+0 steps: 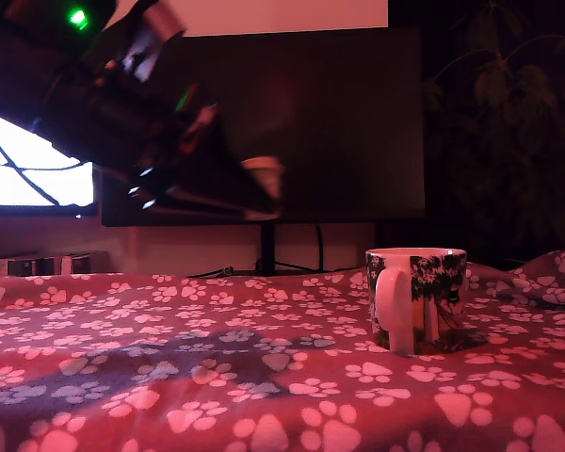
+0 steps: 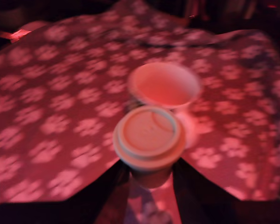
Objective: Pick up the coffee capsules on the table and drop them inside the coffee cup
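The white mug (image 1: 416, 299) with a dark leafy print stands on the red paw-print table (image 1: 169, 377), toward the exterior view's right, handle facing the camera. My gripper (image 1: 261, 193) hangs blurred well above the cloth, left of the mug in that view, shut on a tan-beige capsule (image 1: 265, 174). In the wrist view the capsule (image 2: 149, 137) sits between my dark fingers (image 2: 105, 189), its flat lidded end facing the camera. Just beyond it is the mug's open mouth (image 2: 165, 85), which looks empty. No dark blue-purple capsule shows in either view.
A large dark monitor (image 1: 292, 122) on a stand rises behind the table. A bright screen (image 1: 33, 169) glows at the exterior view's left. Cloth is bunched up (image 1: 546, 278) at the far right, with a dim plant (image 1: 499, 85) behind it.
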`<state>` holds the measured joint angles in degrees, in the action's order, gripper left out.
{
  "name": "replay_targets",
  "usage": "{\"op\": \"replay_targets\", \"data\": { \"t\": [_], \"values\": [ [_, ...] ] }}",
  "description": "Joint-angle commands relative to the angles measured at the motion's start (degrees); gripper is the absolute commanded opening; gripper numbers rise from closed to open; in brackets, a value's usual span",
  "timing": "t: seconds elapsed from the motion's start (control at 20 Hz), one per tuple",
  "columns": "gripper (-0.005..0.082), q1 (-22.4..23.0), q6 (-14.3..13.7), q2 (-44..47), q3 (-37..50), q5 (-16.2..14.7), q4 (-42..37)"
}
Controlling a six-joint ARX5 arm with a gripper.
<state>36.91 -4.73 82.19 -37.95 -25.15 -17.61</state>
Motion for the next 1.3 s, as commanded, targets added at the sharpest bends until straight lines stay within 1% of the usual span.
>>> {"op": "replay_targets", "data": {
  "t": [0.0, 0.45, 0.65, 0.9, 1.05, 1.25],
  "values": [
    [0.0178, 0.63, 0.17, -0.94, 0.33, 0.04, -0.96],
    [0.0178, 0.77, 0.22, -0.94, 0.33, 0.07, -1.57],
    [0.0177, 1.01, 0.39, -0.94, 0.17, 0.20, -5.14],
    [0.0177, 1.42, 0.39, -0.81, -2.62, 0.22, -5.18],
    [0.0177, 1.86, 0.39, -0.74, -4.46, 0.87, -5.16],
    [0.0177, 3.04, 0.42, 1.14, -6.73, 1.07, -5.11]
  ]
}}
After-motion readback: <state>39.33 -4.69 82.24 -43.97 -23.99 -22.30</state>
